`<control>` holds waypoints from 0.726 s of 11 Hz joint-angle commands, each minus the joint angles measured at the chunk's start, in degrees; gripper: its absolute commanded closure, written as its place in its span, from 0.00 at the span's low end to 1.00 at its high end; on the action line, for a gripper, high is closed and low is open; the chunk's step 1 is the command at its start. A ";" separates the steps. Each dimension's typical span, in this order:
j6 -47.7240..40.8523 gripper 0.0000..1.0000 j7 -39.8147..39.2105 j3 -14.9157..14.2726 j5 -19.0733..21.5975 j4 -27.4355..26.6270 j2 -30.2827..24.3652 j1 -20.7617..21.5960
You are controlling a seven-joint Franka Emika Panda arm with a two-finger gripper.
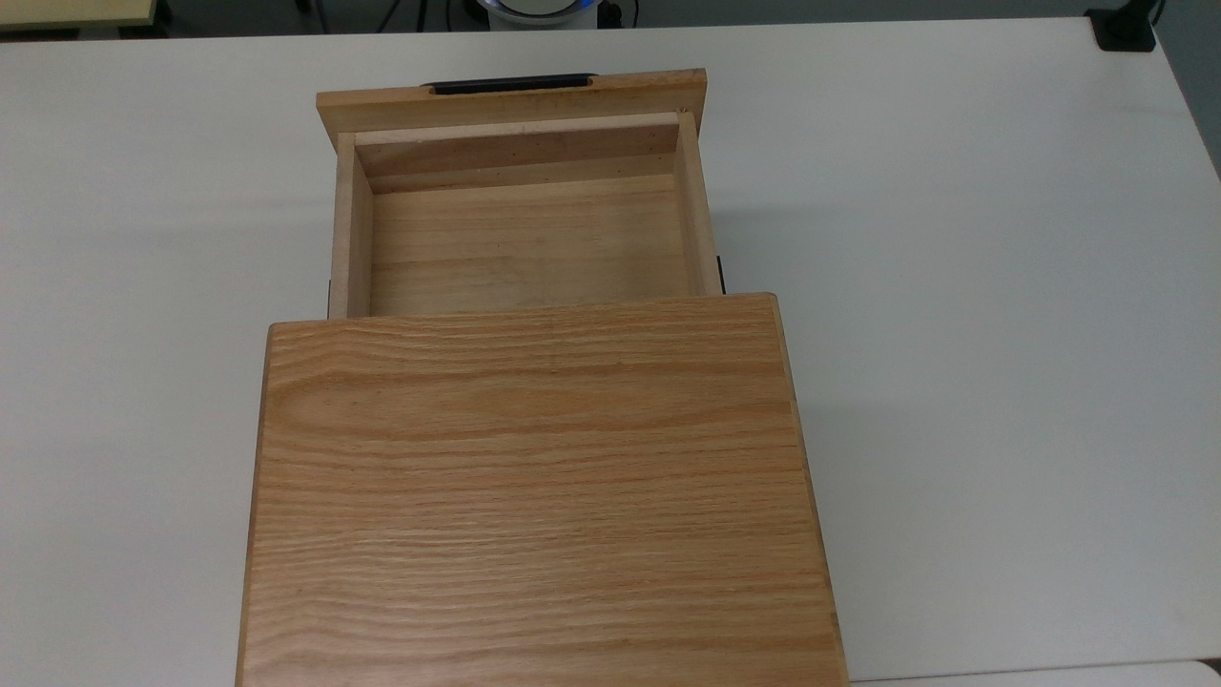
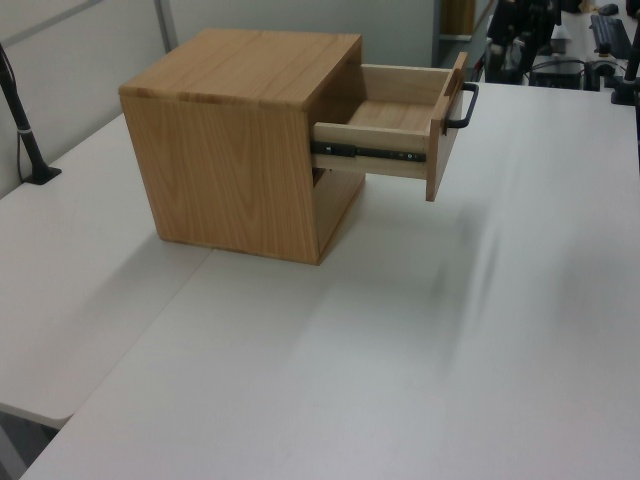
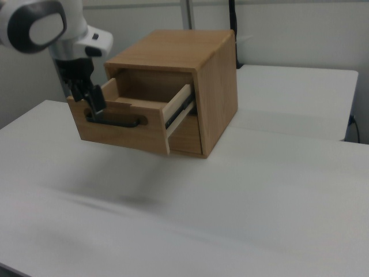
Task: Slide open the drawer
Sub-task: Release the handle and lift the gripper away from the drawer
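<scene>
A light oak drawer (image 1: 523,239) is being shown pulled well out of a larger oak cabinet (image 1: 534,487), which is standing on a white bench (image 1: 1002,286). In the top view, the drawer is extending from the cabinet's far edge toward the far side of the bench. It is being seen as a shallow, tray-like box with thin pale side walls and a grained floor, and nothing is lying inside it. Its front panel (image 3: 118,128) is wider than the box behind it and overhangs the side walls at both ends. A long, thin black bar handle (image 1: 510,84) is mounted across the panel's outer face; in the left view the handle (image 2: 463,105) is being seen standing off the panel as a slim loop. A dark metal slide rail (image 2: 365,153) is exposed along the drawer's side, between the panel and the cabinet opening.

In the right view, the drawer (image 3: 132,115) is projecting toward the right view's left, and the black end effector (image 3: 92,99) is hanging from a white arm (image 3: 43,26) just in front of the panel, near the handle's (image 3: 115,121) left end. Whether the end effector is touching the handle cannot be told, but it is released, not clenched.
</scene>
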 commanded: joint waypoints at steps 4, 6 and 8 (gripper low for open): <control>-11.95 0.00 -19.50 0.91 -12.69 18.64 16.06 -0.51; -12.03 0.00 -19.51 0.91 -16.02 18.74 17.56 -0.33; -11.95 0.00 -19.60 0.91 -16.03 18.74 17.48 -0.24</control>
